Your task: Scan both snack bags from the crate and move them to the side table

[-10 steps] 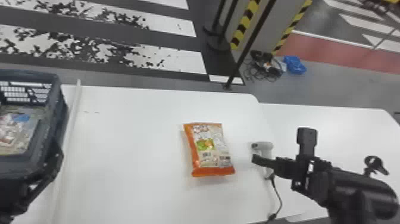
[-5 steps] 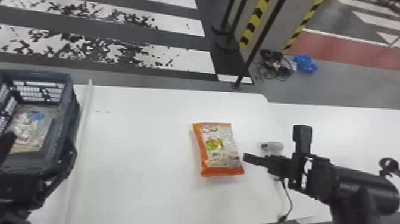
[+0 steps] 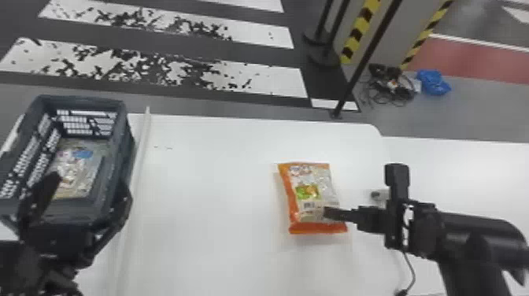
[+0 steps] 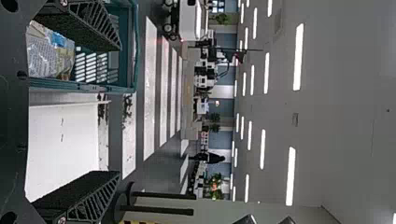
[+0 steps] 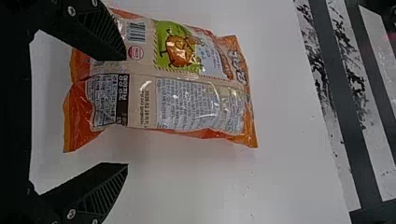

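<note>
One orange bag [image 3: 309, 191] lies flat on the bench [image 3: 212, 197], face w/ barcode [image 5: 136, 31] up, long axis running near-to-far, far end leaning a bit to the robot's L. R gripper [image 5: 126, 112] is by far the nearer: it's over the near R part of the bag, so most of the bag lies ahead & to its L. Its fingers are wide apart w/ nothing btwn them gripped; in the R wrist view one is over the bag, the other off its R side, over bare bench. That offset is what the next move turns on: prob. needs a shift L so the pair straddles the bag's short width, fingers along the long axis, then down & close. Closing from here would likely pinch just the R edge, or push the bag L. L gripper [image 4: 118, 111] is at the crate [image 3: 118, 153], well L of the orange bag, fingers also apart & empty. 2nd bag [image 3: 76, 169] is down in the crate, nearer L gripper; its long axis I can't tell for sure. Scanner [image 3: 380, 195], by its look, is just beyond R gripper, so a L shift also gives it more room.
</note>
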Robot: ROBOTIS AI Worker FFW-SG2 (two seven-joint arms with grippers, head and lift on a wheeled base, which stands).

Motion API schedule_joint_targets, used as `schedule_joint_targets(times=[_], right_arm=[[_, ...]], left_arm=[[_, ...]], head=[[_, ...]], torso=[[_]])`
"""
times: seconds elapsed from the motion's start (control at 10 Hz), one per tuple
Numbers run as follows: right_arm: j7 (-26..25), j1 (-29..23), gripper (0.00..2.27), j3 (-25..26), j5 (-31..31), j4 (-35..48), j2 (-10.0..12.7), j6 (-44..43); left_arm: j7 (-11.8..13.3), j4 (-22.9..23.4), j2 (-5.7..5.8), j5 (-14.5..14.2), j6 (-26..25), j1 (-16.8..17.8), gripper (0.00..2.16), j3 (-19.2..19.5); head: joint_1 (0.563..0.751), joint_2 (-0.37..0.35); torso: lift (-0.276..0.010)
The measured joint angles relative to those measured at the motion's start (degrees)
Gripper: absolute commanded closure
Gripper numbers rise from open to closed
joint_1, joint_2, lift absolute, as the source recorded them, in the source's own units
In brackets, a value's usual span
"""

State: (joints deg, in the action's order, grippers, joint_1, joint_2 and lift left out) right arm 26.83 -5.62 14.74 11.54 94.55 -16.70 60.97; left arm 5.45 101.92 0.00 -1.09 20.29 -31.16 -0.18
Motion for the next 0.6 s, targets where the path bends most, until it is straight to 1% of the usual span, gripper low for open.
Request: schedule_joint_targets(times=[0.1,0.2,0.3,0.5,0.6], right_arm=[[1.0,0.81,0.12,-0.36,-0.02,-1.08,-0.01,-0.01],[1.6,1.97,0.17,-0.63,0.01,-2.68,-0.14,0.08],[2.7,3.95,0.5,-1.33,-0.03,-5.87,-0.52,0.11],[4.79,6.34,1.93,-2.83,-1.37,-10.99,-1.07,-0.55],[4.77,6.53,2.16,-3.57,-2.75,-11.76,-1.14,-1.4]], left_arm=[[0.0,-0.08,0.0,0.0,-0.09,0.11,0.04,0.0],[0.0,-0.21,0.0,0.01,-0.17,0.21,0.04,0.0],[0.0,-0.35,0.0,0.03,-0.21,0.3,0.04,0.0],[0.0,-0.45,0.0,-0.14,-0.21,0.32,0.04,0.04],[0.0,-0.5,0.0,-0.25,-0.21,0.32,0.04,0.07]], head=[[0.695,-0.196],[0.695,-0.192],[0.695,-0.19],[0.695,-0.183],[0.695,-0.186]], torso=[[-0.029],[-0.029],[-0.029],[-0.029],[-0.029]])
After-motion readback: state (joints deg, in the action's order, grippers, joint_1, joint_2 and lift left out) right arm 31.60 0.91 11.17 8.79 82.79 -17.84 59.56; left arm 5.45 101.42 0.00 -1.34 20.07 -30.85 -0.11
